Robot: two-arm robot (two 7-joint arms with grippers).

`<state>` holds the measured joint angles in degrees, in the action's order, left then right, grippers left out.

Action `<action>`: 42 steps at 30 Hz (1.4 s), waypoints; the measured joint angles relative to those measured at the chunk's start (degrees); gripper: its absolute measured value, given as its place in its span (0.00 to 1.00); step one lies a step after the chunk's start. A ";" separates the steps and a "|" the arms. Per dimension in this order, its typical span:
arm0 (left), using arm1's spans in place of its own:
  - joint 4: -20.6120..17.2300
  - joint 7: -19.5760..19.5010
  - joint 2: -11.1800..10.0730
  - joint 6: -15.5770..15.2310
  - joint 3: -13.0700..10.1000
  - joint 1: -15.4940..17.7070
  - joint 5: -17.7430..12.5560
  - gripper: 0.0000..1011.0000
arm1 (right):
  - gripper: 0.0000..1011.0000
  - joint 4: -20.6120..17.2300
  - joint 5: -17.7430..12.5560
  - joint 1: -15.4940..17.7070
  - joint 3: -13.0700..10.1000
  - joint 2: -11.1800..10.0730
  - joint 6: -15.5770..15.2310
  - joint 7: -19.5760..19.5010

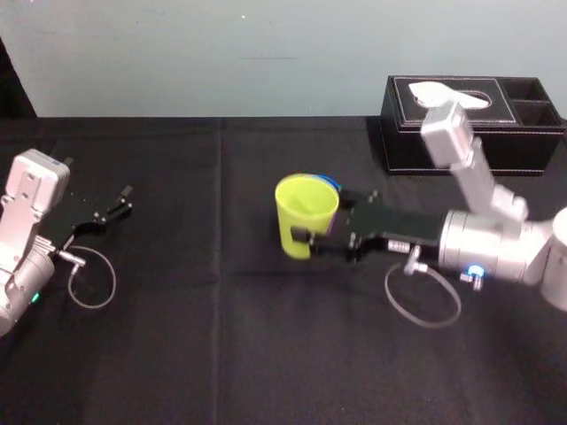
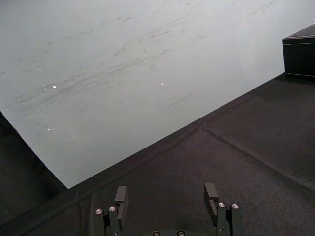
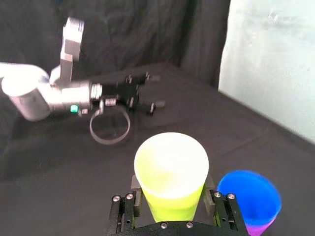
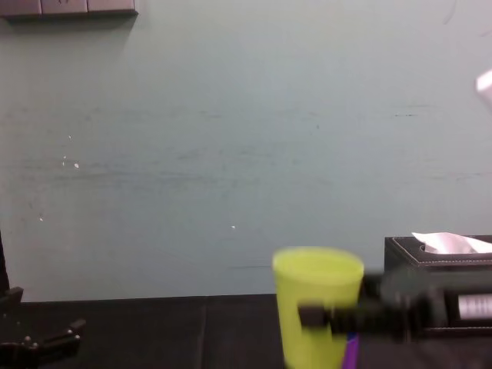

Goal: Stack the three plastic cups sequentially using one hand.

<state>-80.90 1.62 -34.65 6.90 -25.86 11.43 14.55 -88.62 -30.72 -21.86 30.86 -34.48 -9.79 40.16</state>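
Note:
My right gripper is shut on the yellow-green cup, one finger on each side of it, and the cup stays upright with its mouth up. The right wrist view shows the same cup between the fingers. Right beside it stands the blue cup, nested inside the purple cup. From the head view only the blue rim peeks out behind the yellow-green cup. In the chest view the held cup hides most of the purple cup. My left gripper rests open at the far left.
A black tissue box stands at the back right against the wall, close behind my right arm. Black cloth covers the table. Loose cable loops hang from both wrists, one of them near the front right.

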 joint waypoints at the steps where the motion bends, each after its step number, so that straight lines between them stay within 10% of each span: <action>1: 0.00 0.00 0.00 0.00 0.00 0.00 0.00 1.00 | 0.72 -0.20 -0.49 -0.60 -0.22 -0.06 -0.61 0.07; 20: 0.00 0.00 0.00 0.00 0.00 0.00 0.00 1.00 | 0.72 7.40 -2.64 -12.73 0.81 1.89 -5.20 -1.22; 42: 0.00 0.00 0.00 0.00 0.00 0.00 0.00 1.00 | 0.72 12.36 -1.62 -13.08 3.32 3.40 -2.99 -2.35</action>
<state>-80.90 1.62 -34.65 6.91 -25.86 11.43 14.55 -76.26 -32.34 -34.94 34.18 -31.09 -12.78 37.81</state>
